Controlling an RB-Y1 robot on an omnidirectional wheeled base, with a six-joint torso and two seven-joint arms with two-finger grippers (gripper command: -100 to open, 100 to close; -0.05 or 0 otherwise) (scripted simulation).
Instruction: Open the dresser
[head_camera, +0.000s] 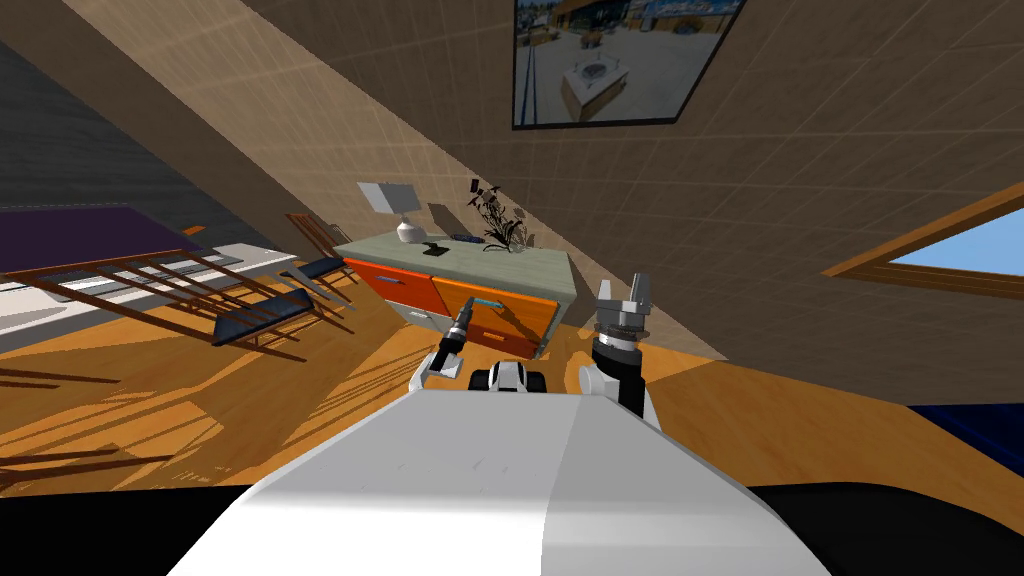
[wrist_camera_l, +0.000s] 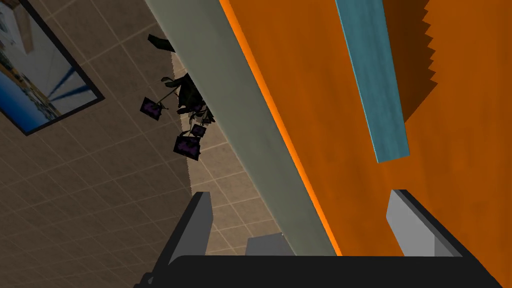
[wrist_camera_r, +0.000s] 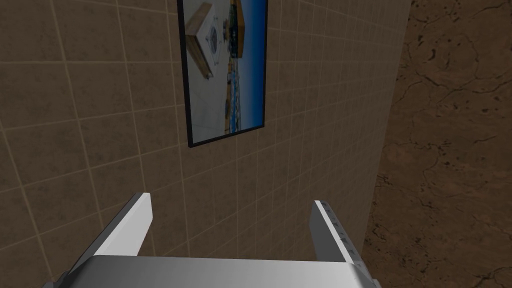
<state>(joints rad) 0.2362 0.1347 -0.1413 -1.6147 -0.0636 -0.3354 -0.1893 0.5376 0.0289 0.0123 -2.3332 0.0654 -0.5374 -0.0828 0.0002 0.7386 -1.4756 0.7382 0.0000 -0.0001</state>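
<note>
The dresser (head_camera: 540, 270) stands against the tiled wall, with a grey-green top and orange drawer fronts. Its upper right drawer front (head_camera: 500, 320) carries a blue bar handle (head_camera: 487, 301). My left gripper (head_camera: 462, 322) reaches toward that drawer, just short of the handle. Seen from the left wrist, its open fingers (wrist_camera_l: 200, 225) straddle the edge of the dresser top (wrist_camera_l: 260, 150), and the blue handle (wrist_camera_l: 375, 85) on the orange front (wrist_camera_l: 310, 100) lies ahead of them, untouched. My right gripper (head_camera: 624, 297) is raised at the dresser's right end, open with nothing in it (wrist_camera_r: 230, 222).
On the dresser top stand a white lamp (head_camera: 405, 228), a dark plant (head_camera: 500, 222) and small dark items. Chairs (head_camera: 300, 275) and a slatted wooden frame (head_camera: 150, 285) stand to the left over the wooden floor.
</note>
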